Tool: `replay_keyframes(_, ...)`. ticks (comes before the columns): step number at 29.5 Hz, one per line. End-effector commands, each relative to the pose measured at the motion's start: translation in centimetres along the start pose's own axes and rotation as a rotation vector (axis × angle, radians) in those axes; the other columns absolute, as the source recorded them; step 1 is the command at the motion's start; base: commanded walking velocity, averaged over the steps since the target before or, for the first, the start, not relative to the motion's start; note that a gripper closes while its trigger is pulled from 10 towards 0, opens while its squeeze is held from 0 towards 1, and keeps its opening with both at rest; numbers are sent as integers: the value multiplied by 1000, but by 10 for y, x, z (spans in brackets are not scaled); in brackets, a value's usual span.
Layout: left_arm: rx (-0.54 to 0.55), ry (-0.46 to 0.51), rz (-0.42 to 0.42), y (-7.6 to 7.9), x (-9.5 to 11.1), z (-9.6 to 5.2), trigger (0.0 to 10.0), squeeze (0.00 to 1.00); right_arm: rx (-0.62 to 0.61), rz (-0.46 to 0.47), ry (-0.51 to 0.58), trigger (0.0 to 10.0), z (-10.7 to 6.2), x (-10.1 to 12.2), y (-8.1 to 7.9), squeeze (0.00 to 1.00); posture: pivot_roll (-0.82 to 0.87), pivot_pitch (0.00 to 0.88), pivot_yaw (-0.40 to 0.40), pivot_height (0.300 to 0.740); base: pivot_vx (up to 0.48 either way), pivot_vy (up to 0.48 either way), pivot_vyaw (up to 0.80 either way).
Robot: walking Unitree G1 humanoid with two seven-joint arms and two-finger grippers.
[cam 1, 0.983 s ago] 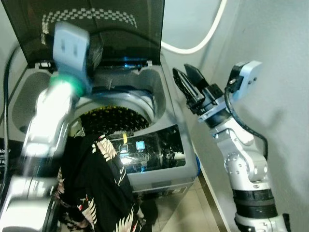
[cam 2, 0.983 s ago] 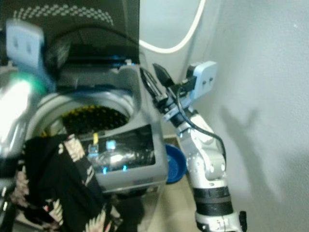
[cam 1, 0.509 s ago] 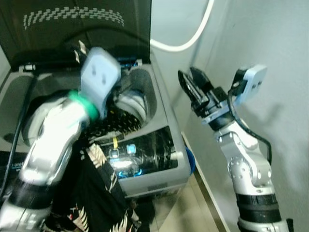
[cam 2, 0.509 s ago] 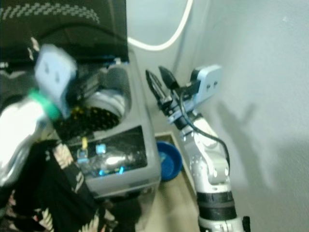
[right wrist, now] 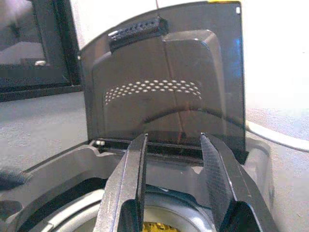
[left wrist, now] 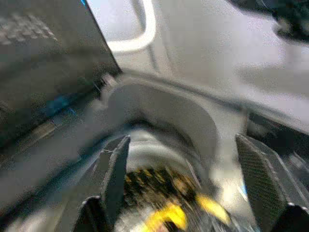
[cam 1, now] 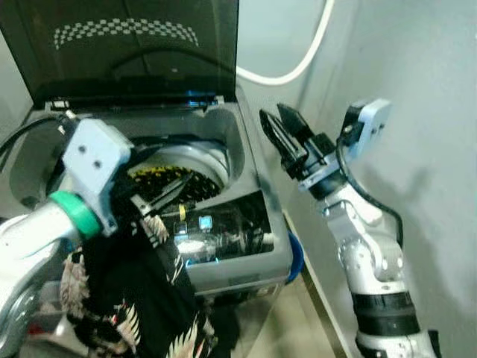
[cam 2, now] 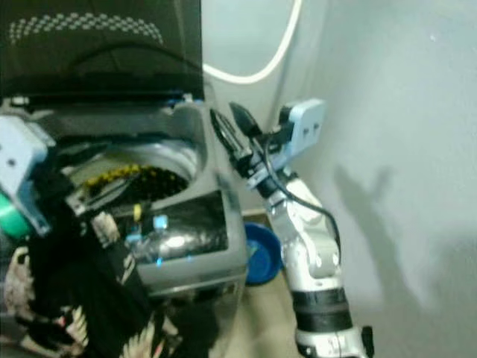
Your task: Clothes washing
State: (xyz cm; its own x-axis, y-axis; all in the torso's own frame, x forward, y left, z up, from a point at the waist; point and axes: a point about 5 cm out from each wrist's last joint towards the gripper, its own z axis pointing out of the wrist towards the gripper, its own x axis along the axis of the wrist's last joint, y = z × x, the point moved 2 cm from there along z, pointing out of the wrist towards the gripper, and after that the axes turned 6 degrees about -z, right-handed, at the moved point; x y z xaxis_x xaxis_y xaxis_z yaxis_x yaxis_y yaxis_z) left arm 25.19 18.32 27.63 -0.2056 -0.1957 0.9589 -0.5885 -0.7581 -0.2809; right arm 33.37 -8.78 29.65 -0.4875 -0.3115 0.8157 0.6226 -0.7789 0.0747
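Loading barely begun: washer (cam 1: 246, 246) lid (cam 1: 134, 52) up, flowered garment (cam 1: 141, 298) draped over front edge outside drum (cam 1: 179, 183), left pincer (cam 1: 160, 195) parted above drum, right pincer (cam 1: 287, 134) parted, empty, beside right edge.

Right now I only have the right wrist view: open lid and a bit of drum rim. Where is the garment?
Observer: The garment hangs over the washer's front, on the robot's left, not inside the drum.
Operator: Is the left gripper holding it?
Observer: No. The left gripper is over the drum, fingers open with nothing between them.
Operator: Anything on the floor near my right arm?
Observer: A blue basin sits on the floor beside the washer's right side, lower than the raised right gripper.
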Motion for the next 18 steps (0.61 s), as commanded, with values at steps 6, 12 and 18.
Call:
replay_keyframes(6, -94, -131, -124, 11, -16, -33, 10000, 345, 14, 10, 3, 10000, 1, -3, -2, 0, 136, 90, 8, 740, 0, 0, 0)
replay_keyframes(12, -107, -245, -187, 18, -38, -45, 10000, 35, 13, 10, 3, 10000, 0, -4, -2, 0, 136, 90, 8, 740, 0, 0, 0)
replay_keyframes(18, -88, -331, -263, 21, -59, -59, 10000, 39, 6, 6, 2, 10000, -1, -4, 0, 0, 129, 92, 11, 740, 0, 0, 0)
